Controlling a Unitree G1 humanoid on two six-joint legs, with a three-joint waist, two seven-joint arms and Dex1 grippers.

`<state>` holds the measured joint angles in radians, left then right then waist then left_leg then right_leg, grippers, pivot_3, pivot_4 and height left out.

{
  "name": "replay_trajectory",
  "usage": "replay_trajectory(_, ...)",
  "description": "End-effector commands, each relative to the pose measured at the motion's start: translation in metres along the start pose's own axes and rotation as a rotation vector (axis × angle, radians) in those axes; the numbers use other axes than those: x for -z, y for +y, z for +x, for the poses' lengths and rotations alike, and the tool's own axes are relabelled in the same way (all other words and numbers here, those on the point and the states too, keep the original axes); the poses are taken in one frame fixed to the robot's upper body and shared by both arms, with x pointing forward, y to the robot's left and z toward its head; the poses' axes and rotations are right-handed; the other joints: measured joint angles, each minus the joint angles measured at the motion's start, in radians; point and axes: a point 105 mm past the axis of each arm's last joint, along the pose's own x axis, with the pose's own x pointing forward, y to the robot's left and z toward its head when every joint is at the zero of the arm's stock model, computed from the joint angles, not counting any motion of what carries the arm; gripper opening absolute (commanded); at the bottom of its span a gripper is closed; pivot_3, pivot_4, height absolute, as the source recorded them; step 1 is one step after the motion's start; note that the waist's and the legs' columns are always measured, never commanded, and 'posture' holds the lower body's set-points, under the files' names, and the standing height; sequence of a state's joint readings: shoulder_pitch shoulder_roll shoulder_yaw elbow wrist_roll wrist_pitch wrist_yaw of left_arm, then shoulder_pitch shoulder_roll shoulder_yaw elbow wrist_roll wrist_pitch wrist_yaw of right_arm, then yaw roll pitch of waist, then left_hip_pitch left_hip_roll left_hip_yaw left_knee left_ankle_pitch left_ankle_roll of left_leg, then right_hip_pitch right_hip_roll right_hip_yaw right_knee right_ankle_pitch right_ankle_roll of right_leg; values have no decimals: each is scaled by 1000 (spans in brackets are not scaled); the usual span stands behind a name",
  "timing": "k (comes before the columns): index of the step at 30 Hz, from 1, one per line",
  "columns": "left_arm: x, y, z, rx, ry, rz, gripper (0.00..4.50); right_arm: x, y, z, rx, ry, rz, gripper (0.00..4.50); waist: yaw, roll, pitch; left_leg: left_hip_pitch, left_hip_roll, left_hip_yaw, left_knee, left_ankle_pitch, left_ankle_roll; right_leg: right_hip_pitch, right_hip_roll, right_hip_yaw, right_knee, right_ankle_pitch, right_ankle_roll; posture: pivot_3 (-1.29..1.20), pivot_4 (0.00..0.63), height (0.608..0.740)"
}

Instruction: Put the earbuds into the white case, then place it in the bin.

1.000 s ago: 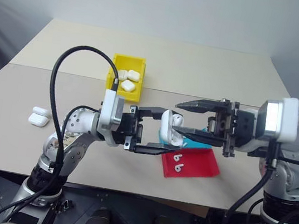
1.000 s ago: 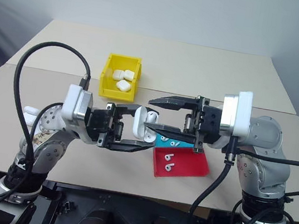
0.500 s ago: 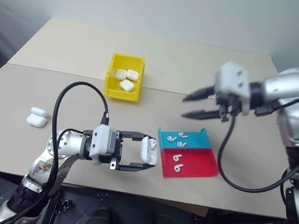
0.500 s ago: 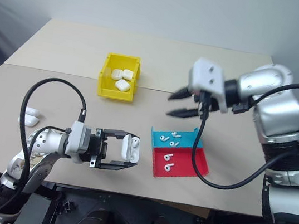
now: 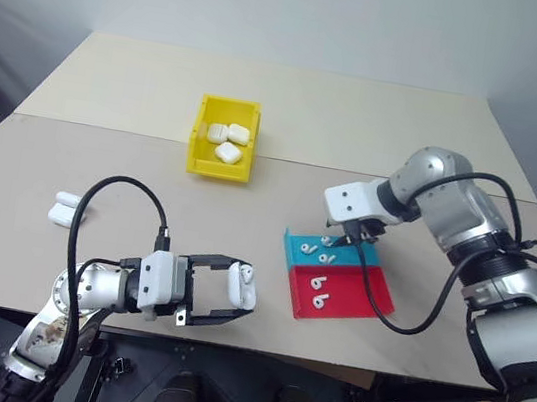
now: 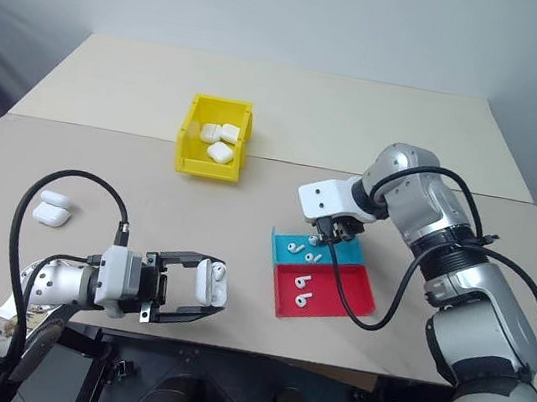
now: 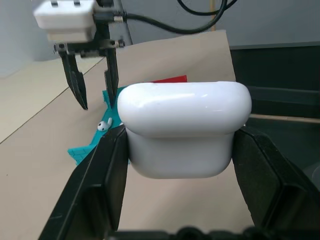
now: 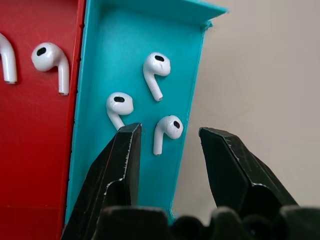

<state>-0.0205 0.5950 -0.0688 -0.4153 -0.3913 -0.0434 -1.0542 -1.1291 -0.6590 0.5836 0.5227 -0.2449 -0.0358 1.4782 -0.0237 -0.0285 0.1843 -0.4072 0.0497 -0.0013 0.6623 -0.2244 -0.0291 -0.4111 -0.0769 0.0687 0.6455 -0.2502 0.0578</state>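
Right gripper hangs over the blue tray with its two black fingers parted and nothing between them; I see them pointing down at the tray's far end. Three earbuds lie in that tray, and in the wrist view the nearest one sits in line with the gap between the fingertips, not touched as far as I can tell. Just beside it, on the near side, the red tray holds two more earbuds.

My left gripper is clamped on the white case, low over the near edge of the table, well apart from the trays. I see the case standing upright between the fingers with its lid open.

Farther back, the bin stands on the table with three white cases inside. Two more cases lie together on the table's left side.
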Motion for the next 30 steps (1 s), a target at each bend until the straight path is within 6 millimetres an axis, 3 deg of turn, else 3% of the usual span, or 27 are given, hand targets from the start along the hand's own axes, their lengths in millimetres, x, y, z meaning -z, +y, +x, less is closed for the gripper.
replay_trajectory(1,-9,-1,4,-3,-24,35,2800,-2,-10,-2,28,38,-29,2271,0,0,0,0,0,0,0,0,0,0,0,0,0,0,0,0,150,740)
replay_trajectory(14,-7,3,7,-6,-32,34,2800,5,-15,15,38,82,-8,2271,-2,0,0,0,0,0,0,0,0,0,0,0,0,0,0,0,150,740)
replay_trajectory(30,-8,2,8,-3,-35,33,2800,2,-15,17,13,79,-2,2271,-14,0,0,0,0,0,0,0,0,0,0,0,1,0,0,0,150,740)
